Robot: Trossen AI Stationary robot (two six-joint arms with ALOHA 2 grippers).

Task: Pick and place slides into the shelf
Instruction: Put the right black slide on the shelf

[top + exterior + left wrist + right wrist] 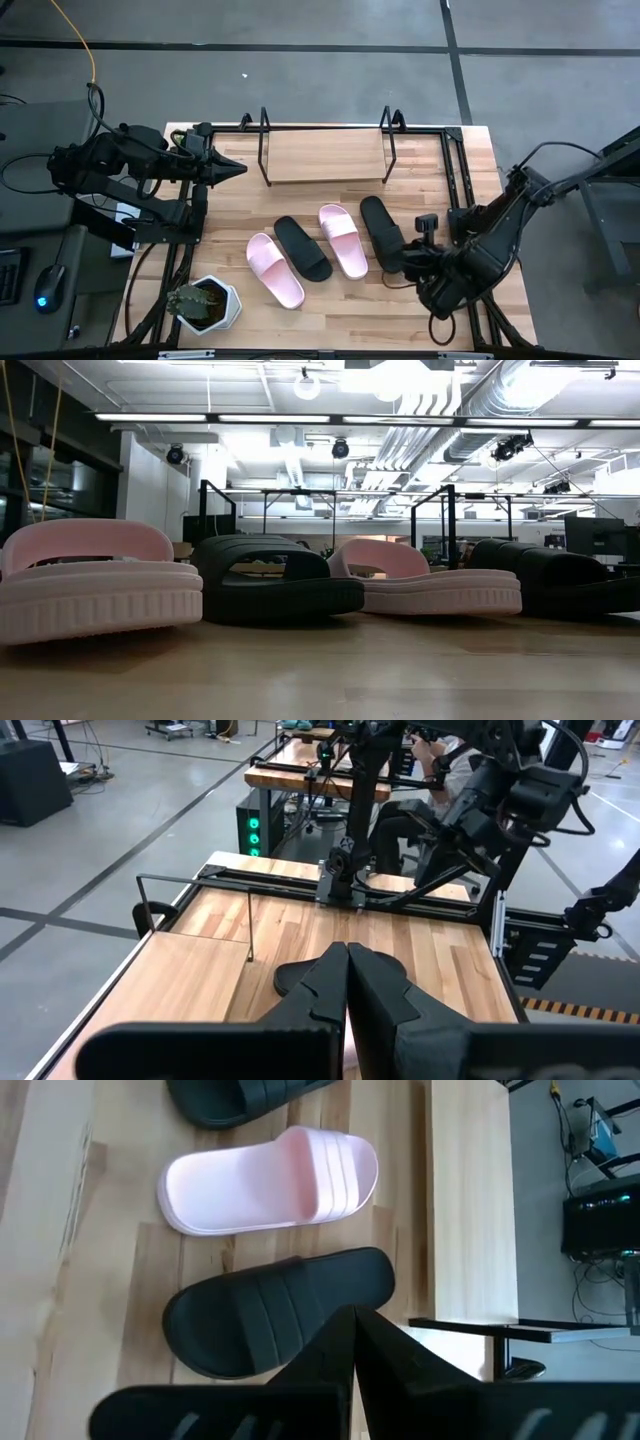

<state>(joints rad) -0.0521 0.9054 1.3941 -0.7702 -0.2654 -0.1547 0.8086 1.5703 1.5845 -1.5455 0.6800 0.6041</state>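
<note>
Currently all four slides [325, 247] lie side by side on the table [470, 170], just in front of the empty shelf [325, 155]. The right end effector [392, 262] hovers closed and empty over the outermost black slide [381, 230], positioned for first pickup; the left end effector [238, 168], also closed and empty, waits beside the shelf's left end.
</note>
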